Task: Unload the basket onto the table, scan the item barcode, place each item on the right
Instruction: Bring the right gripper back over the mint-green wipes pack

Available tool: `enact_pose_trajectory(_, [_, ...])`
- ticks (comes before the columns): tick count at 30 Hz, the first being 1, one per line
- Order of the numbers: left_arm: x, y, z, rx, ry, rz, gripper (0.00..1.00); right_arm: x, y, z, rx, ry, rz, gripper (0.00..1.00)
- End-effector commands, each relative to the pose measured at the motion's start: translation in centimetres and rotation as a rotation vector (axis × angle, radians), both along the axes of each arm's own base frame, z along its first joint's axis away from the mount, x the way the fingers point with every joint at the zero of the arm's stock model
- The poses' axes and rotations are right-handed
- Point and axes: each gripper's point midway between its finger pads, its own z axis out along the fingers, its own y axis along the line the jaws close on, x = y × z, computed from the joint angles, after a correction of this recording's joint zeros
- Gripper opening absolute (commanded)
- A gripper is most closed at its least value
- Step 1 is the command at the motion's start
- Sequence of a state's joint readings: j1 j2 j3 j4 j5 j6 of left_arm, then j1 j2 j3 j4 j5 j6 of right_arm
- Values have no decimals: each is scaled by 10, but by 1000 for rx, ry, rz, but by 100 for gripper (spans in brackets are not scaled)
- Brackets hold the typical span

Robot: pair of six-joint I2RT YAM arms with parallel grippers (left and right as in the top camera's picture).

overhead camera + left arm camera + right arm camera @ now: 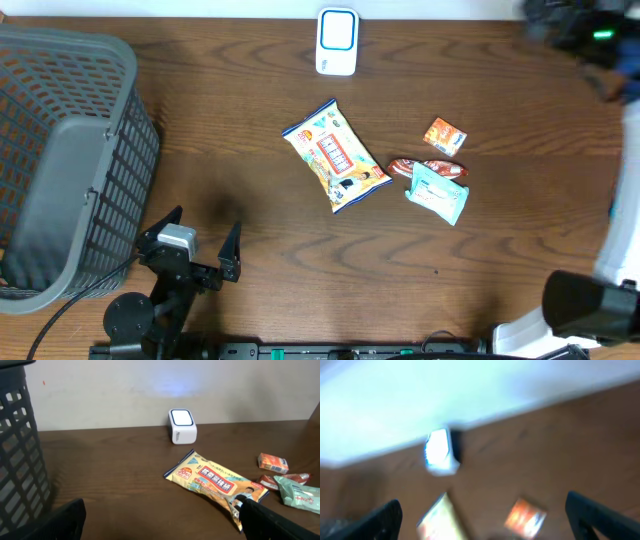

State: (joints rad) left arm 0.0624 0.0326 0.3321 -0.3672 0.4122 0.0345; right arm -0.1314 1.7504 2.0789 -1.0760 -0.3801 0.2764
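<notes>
Well, nearest the robot's side of the brown wooden table [300, 290] lies a mint-green soft pouch [437, 193]. It touches a brown-red wrapper [400, 167] just behind it, and a small orange packet [444, 135] sits a little further off. To their left, touching the brown-red wrapper, the large yellow printed snack packet [335, 155] lies flat and slantwise near the middle of the table. It is probably the item to scan, though the task does not say which. It looks light, soft and crinkly, a film bag that would sag or slip if pinched at a corner. I would take it across its narrow width near one end seam, leaving the printed faces clear. No barcode shows on the upper side, so it may be underneath. Farthest off, at the table's back edge, stands the white box-shaped scanner with a blue-lit face [337, 42], well apart from the packet. As for the hands, the left hand [203, 233] hovers at the near left, beside the grey plastic mesh basket [60, 150]. Its fingers are spread wide, with nothing between them and touching nothing. The right hand [482, 502] is up in the air, its view blurred, fingers likewise wide apart and empty, facing scanner and packets.
</notes>
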Motion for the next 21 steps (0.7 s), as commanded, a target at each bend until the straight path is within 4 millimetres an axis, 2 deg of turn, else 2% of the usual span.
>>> enact_pose_trajectory(1, [-1,0,3,14,-12,0,98,-12,24,-40,-55,189,-145,99])
enact_pose_trajectory(4, [-1,0,3,14,-12,0,98,-37,45,-69,-218,324,-198,99])
enact_pose_trajectory(8, [-1,0,3,14,-12,0,98,-67,88,-106,-425,435,-98,99])
enact_pose_trajectory(10, [-1,0,3,14,-12,0,98,-83,102,-125,-514,477,-56,99])
enact_pose_trajectory(14, [-1,0,3,14,-12,0,98,-107,109,-167,-665,535,-94,99])
enact_pose_trajectory(18, [-1,0,3,14,-12,0,98,-112,107,-211,-770,517,-101,99])
enact_pose_trajectory(21, [-1,0,3,14,-12,0,98,-118,106,-243,-770,530,-99,99])
